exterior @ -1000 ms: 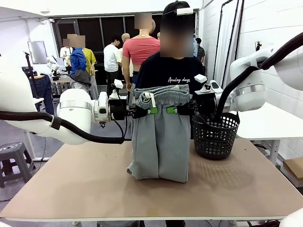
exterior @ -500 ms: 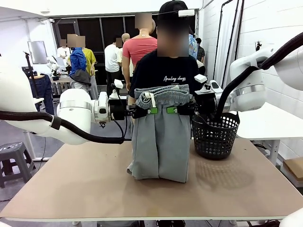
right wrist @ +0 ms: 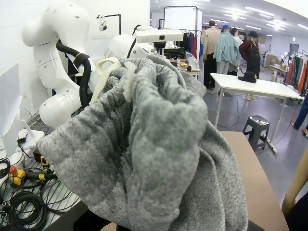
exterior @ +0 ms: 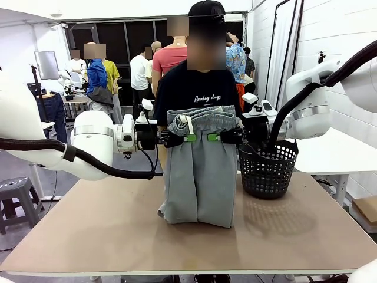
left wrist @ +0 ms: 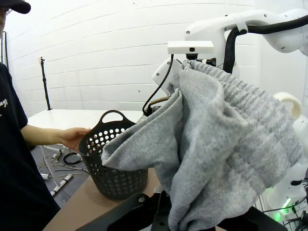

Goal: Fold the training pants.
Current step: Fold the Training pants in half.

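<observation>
mid-fold: my left gripper (exterior: 187, 138) and right gripper (exterior: 211, 137) pinch the training pants (exterior: 198, 177) waistband, hem on table (exterior: 106, 230); next lower toward 6 o'clock.

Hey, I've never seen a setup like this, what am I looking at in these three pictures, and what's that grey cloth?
These are two white robot arms at a table. The front picture looks across it at a person standing opposite. The left gripper and right gripper each pinch the waistband of the grey training pants, holding them up so the legs hang to the tabletop. The other two pictures come from cameras on each wrist, so the cloth looms close. A black basket stands on the table, and the person's hand touches it.
</observation>
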`<state>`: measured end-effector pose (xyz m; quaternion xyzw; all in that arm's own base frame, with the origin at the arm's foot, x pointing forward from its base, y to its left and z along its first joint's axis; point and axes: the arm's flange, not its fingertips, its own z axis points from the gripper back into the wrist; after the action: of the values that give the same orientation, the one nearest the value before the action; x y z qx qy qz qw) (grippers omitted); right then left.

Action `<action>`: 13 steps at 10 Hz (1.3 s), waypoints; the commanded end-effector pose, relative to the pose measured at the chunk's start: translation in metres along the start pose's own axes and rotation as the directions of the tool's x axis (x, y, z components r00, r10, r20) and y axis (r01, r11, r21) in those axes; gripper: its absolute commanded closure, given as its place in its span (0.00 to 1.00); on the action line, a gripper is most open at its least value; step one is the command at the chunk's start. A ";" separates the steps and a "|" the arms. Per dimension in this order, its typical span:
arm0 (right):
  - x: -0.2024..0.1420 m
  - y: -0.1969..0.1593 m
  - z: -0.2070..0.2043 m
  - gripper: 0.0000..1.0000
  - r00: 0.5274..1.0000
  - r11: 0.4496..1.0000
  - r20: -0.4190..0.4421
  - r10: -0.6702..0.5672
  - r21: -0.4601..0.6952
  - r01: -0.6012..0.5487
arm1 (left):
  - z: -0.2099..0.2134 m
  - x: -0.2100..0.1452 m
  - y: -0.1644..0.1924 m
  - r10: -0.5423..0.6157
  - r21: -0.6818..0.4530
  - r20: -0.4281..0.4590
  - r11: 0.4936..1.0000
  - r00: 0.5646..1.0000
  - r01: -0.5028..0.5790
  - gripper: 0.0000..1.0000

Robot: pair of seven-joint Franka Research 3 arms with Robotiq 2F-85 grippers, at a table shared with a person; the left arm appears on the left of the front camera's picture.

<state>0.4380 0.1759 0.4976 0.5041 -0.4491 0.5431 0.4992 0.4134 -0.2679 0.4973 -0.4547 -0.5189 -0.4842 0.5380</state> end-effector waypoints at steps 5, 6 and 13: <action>0.041 -0.003 -0.021 1.00 0.997 0.993 0.000 -0.072 0.092 0.072 | 0.042 0.037 -0.018 -0.056 0.041 0.050 0.998 0.997 0.054 1.00; 0.052 0.003 -0.027 1.00 0.996 0.989 0.005 -0.088 0.119 0.087 | 0.045 0.042 -0.025 -0.050 0.027 0.042 0.998 0.998 0.049 1.00; 0.059 0.016 -0.039 1.00 0.997 0.987 -0.024 -0.077 0.136 0.080 | 0.044 0.044 -0.038 -0.052 0.036 0.029 0.998 0.998 0.051 1.00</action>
<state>0.4218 0.2169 0.5498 0.5502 -0.3855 0.5546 0.4911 0.3718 -0.2300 0.5404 -0.4384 -0.5456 -0.4808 0.5282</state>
